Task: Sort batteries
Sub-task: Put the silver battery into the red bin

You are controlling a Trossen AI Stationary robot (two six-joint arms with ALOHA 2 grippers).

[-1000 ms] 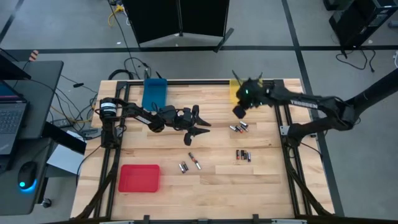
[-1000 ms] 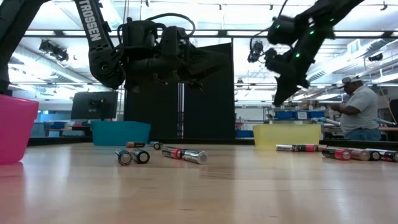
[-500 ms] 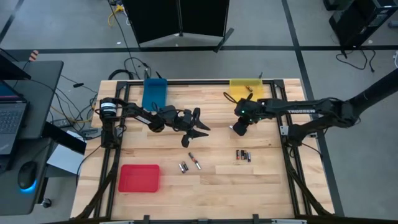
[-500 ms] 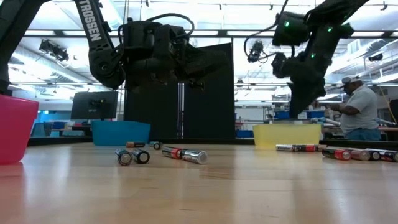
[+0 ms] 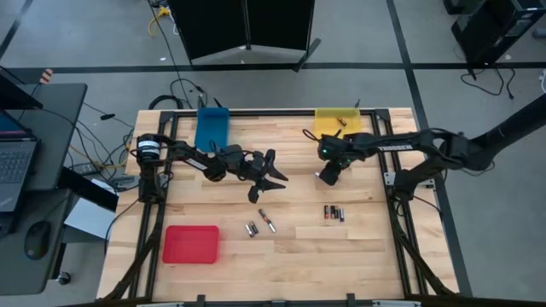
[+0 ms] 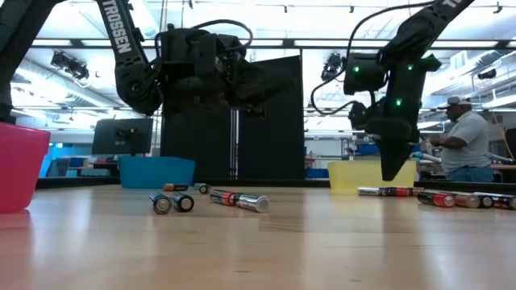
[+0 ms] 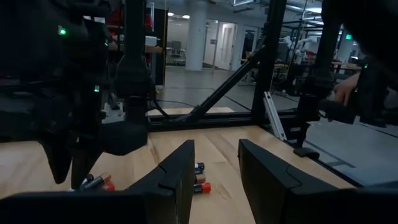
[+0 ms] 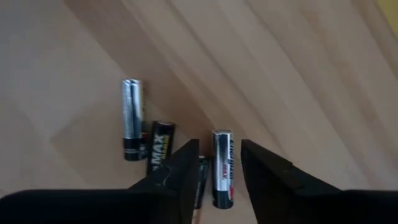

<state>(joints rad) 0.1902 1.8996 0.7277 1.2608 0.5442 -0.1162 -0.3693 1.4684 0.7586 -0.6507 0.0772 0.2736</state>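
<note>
Batteries lie in small groups on the wooden table: at least four by my right gripper (image 8: 132, 118), several at the middle right (image 5: 333, 213) and several near the middle front (image 5: 260, 224). My right gripper (image 5: 327, 176) is open and points down just above the table. Its fingers stand on either side of a silver battery (image 8: 222, 163) that lies flat; I see no touch. My left gripper (image 5: 273, 170) is open and empty, held level above the table's middle.
A blue tray (image 5: 212, 128) stands at the far left, a yellow tray (image 5: 337, 119) at the far right and a red tray (image 5: 191, 244) at the near left. A person (image 6: 468, 145) stands in the room behind the table.
My right gripper has gone from beside the yellow tray toward the table's near edge and down. It has tipped to point down and now stands low over the group of batteries there. The batteries have not moved.
</note>
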